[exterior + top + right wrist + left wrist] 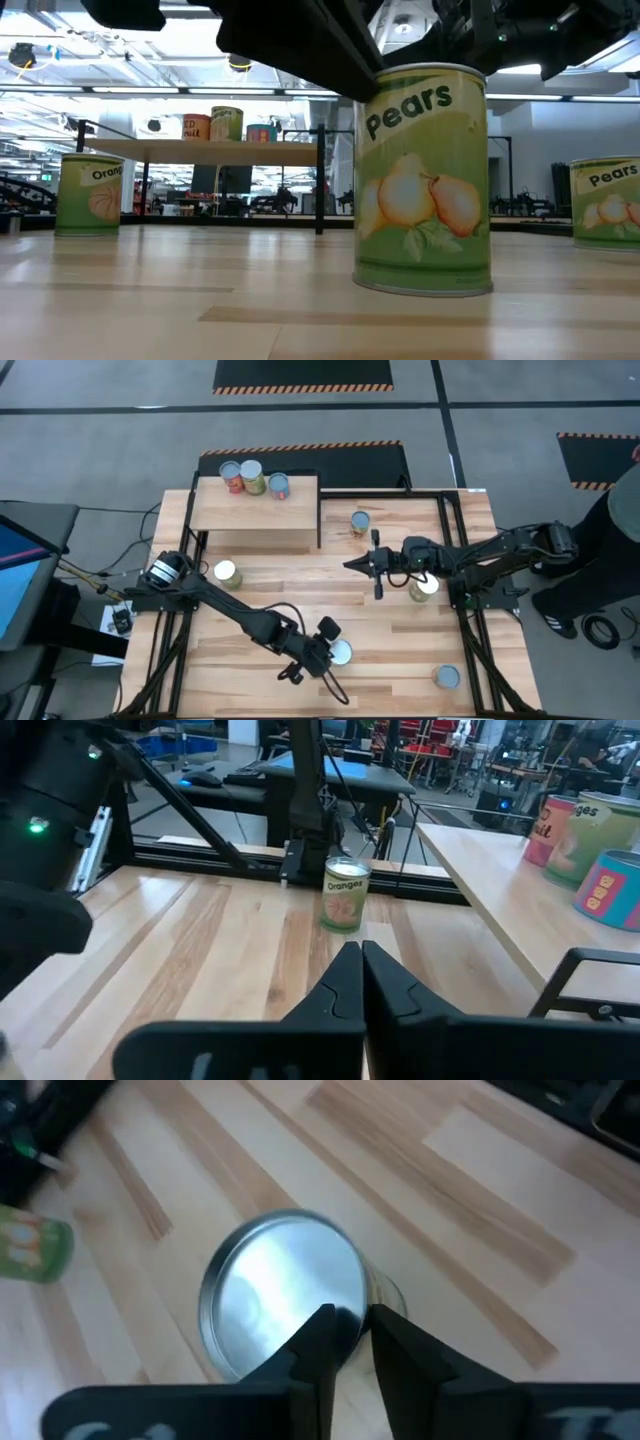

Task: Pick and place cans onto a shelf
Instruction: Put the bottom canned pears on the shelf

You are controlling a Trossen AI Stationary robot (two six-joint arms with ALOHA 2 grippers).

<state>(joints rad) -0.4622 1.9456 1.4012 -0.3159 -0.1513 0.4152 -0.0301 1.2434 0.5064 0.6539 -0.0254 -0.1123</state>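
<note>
Left hand (333, 643) low over the front of the planked tabletop (400, 630), right above the green-labelled "Pears" can with the shiny lid (341, 652). In the left wrist view its fingers (322, 1342) sit narrowly parted over the lid's (280, 1290) rim; can't tell if they grip it. Another silver-lidded can (447, 677) sits near the front right corner. Right hand (352, 564) hovers mid-tabletop, clenched on nothing, a can (424, 587) just beside its arm. "Oranges" can (226, 572) at left. Small can (359, 521) near the pale plywood shelf (255, 513), which carries three cans (252, 478).
</note>
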